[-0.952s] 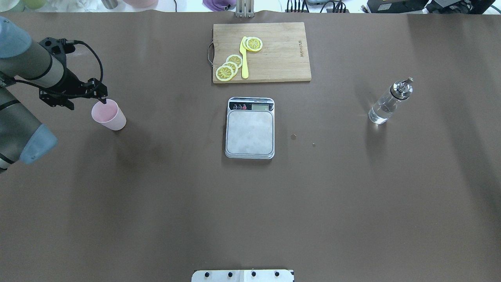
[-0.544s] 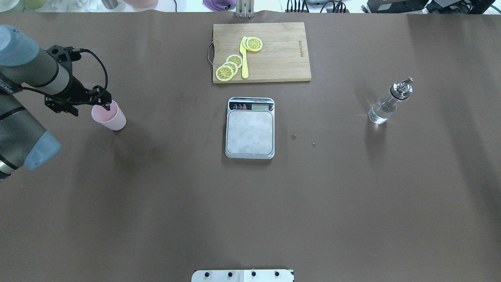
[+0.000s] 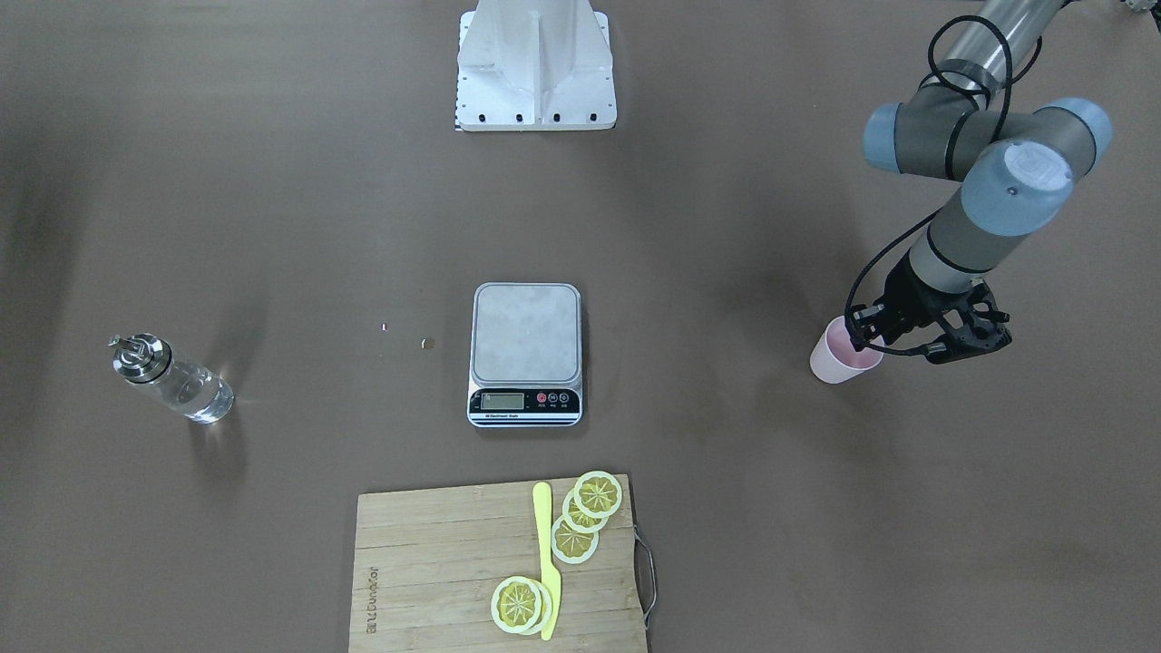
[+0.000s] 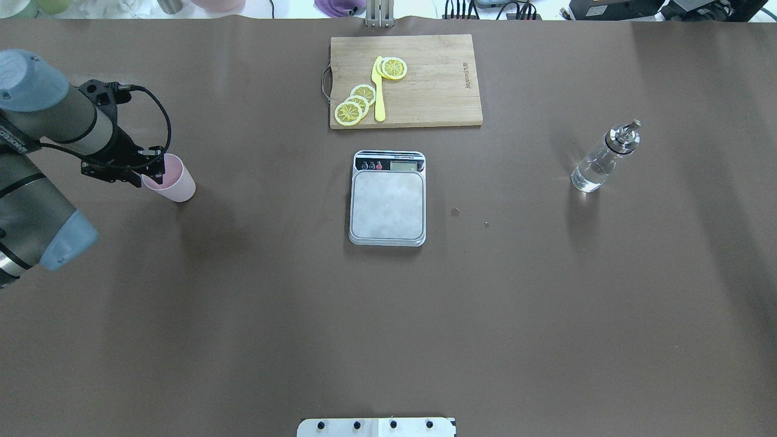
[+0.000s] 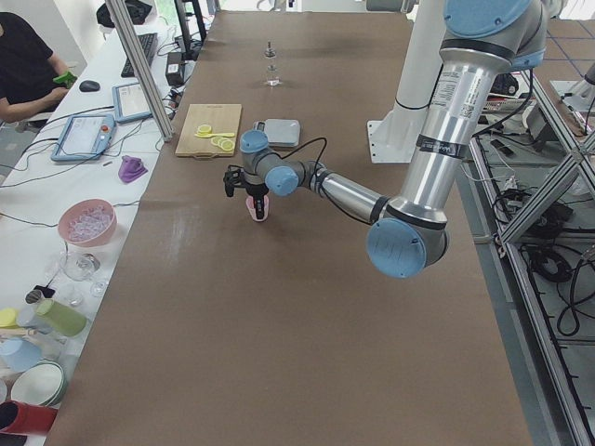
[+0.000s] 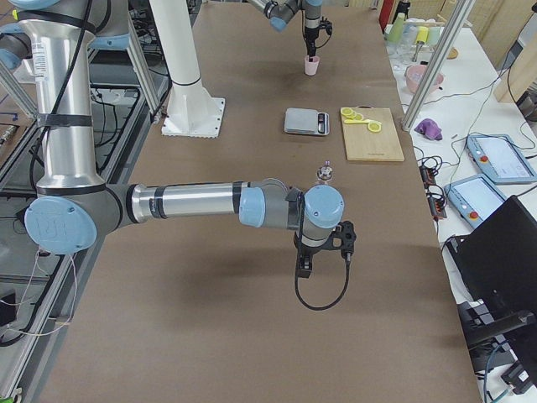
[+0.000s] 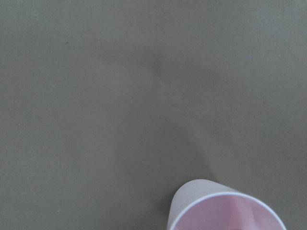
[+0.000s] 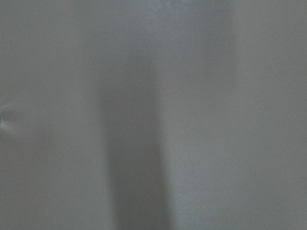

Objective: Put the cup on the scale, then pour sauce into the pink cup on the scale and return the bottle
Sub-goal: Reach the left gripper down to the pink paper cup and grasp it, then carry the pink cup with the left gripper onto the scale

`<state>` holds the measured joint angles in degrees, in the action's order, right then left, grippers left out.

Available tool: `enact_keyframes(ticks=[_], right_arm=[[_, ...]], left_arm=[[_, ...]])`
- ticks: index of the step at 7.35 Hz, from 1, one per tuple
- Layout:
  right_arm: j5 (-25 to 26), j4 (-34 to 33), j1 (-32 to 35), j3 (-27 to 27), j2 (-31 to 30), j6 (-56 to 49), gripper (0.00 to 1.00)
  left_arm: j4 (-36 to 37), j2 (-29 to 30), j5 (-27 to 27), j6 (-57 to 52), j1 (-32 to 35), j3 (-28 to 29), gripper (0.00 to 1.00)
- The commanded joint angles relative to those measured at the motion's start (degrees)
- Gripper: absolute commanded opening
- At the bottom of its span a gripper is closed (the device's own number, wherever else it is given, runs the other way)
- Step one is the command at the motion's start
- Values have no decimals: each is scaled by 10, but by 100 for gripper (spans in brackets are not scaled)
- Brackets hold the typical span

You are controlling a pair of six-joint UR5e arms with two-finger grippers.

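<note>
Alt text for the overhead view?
The left gripper is at the rim of the pink cup, far left. The scale sits bare at centre, the bottle stands at right, and a cutting board with lemon slices lies beyond.

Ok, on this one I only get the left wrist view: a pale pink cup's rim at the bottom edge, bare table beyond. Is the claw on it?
Observer: The left claw has its tips at the rim of the small pale pink plastic cup; open or shut, I can't tell.
Reviewer: Is the cup on the scale?
Observer: No, it stands on the brown table; the small silver-grey digital kitchen scale sits mid-table with nothing on it.
Reviewer: And the bottle?
Observer: The small clear glass bottle with the metal cap stands upright beyond the scale, opposite the cup.
</note>
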<state>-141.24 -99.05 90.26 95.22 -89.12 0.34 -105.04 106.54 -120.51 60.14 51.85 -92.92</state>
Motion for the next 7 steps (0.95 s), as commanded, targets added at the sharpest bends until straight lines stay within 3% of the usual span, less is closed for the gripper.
enact_keyframes(ticks=[1,3,4,7], right_arm=[[0,0,0,0,0,-2,100],[0,0,0,-1,0,-4,100],[-1,0,0,-2,0,-4,100],[-2,0,0,-1,0,-4,100]], left_arm=[[1,0,10,1,-1,-1,0],[37,2,-36,-2,18,-40,0],[103,12,-52,-5,49,-70,0],[283,163,-53,35,48,-83,0]])
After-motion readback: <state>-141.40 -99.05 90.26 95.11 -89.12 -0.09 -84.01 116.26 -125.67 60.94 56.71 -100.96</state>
